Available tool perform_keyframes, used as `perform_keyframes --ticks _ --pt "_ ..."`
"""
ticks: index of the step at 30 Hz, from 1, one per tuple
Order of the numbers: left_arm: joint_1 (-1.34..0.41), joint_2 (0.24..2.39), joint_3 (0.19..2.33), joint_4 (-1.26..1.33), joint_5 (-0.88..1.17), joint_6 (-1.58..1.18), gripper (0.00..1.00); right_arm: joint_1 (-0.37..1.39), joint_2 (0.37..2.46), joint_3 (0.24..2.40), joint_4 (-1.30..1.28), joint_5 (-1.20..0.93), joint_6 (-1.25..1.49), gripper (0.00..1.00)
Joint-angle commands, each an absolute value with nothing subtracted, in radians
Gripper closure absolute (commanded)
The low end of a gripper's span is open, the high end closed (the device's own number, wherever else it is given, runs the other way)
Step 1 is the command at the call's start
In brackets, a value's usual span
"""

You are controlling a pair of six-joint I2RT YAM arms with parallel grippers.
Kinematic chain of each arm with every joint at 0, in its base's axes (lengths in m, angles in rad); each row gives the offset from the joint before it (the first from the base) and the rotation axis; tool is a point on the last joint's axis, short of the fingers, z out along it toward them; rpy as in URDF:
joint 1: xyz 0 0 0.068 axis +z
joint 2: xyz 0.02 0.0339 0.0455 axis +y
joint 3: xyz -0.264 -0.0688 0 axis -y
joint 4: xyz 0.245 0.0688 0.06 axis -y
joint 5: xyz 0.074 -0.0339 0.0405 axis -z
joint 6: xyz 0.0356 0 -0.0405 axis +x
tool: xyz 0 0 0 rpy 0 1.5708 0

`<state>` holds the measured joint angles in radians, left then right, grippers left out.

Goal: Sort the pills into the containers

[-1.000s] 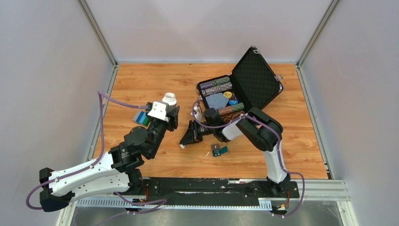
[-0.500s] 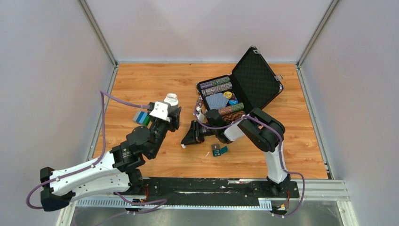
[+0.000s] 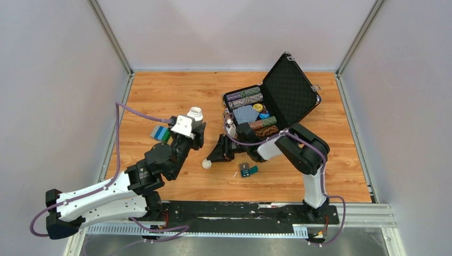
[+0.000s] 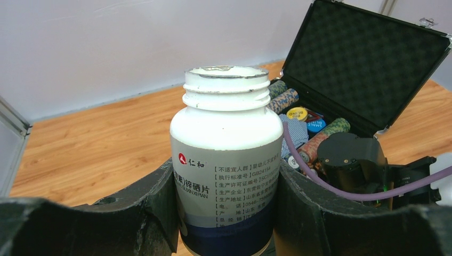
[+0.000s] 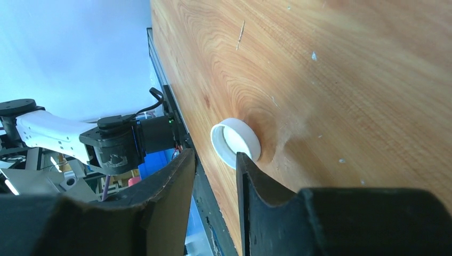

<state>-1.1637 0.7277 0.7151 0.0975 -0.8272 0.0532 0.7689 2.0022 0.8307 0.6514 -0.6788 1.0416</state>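
The top view is lit evenly; only soft shadows are cast on the table. A mild sheen is seen on the sharply rendered white bottle. In the right wrist view the wall at 10 o'clock is washed out, and a faint shadow is thrown from the cap toward 3 o'clock.

Wooden tabletop, orange-brown, faint scuffs and specks. Pale grey walls on three sides. Aluminium posts at both rear corners. Light even, diffuse.
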Motion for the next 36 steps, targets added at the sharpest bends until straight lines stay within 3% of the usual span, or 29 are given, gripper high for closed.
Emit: perform_keyframes --ticks 1,10,25,36 --pt "-1.167 0.722 0.738 0.127 -0.824 0.034 1.0 0.762 1.951 0.828 0.64 -0.637 1.024 0.64" --pt "-1.166 0.716 0.739 0.118 -0.827 0.034 1.0 0.786 1.935 0.873 0.512 -0.61 0.909 0.67" --pt "-1.166 0.645 0.738 0.108 -0.919 0.048 1.0 1.001 1.904 1.107 0.011 -0.085 0.735 0.71" --pt "-1.166 0.59 0.723 0.104 -0.963 0.051 1.0 1.076 1.971 1.217 -0.097 -0.006 0.659 0.69"
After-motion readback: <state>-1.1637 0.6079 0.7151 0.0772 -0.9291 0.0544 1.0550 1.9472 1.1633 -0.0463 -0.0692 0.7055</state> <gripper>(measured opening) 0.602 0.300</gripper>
